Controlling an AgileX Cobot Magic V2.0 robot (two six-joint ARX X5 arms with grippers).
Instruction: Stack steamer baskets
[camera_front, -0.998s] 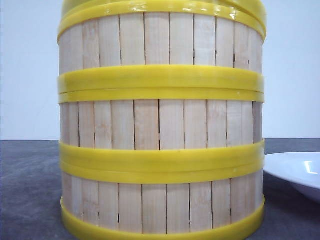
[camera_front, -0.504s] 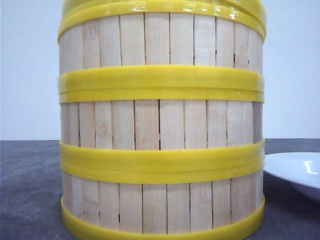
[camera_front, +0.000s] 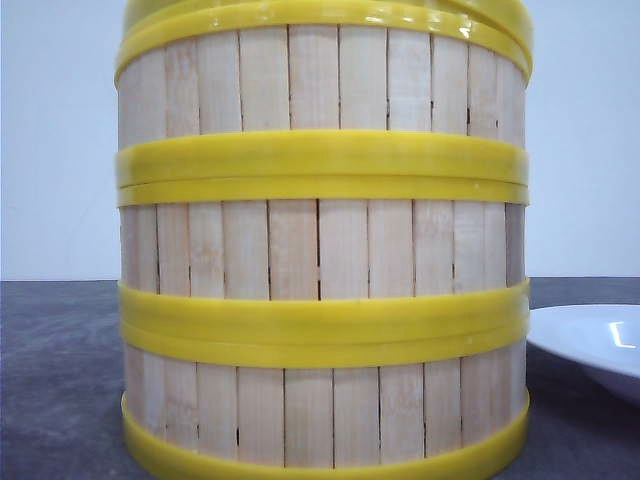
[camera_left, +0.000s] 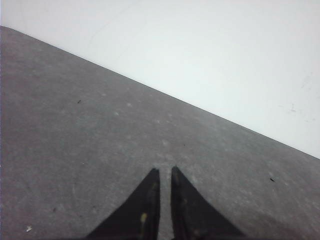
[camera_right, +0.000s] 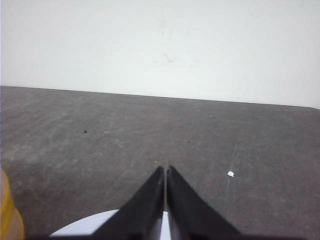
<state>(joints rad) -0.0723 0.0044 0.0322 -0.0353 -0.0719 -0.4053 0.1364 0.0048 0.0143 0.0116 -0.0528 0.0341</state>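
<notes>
Straight ahead of me, filling most of the front view, the steamer baskets (camera_front: 322, 250) stand one upon another in a single column on the grey worktop (camera_front: 60, 380). I count three tiers of pale upright bamboo slats, parted by thick glossy yellow bands. The column's top is cut off by the frame, so I cannot tell what sits above the uppermost yellow rim, nor what lies inside any basket. Its foot is also clipped at the lower edge.

To the right of the column, near it but apart, a white plate (camera_front: 590, 345) shows only as a smooth shallow rim; the rest runs out of view, and no contents show on the part I see.

Neither arm appears from the front. Through the left wrist camera, my left pincer (camera_left: 162, 175) has its dark pointed tips nearly together with a thin slit between them, holding nothing, above bare speckled worktop. My right pincer (camera_right: 165, 171) is pressed together too, empty, hanging over the plate's white edge, with a sliver of yellow and bamboo at the frame's corner.
</notes>
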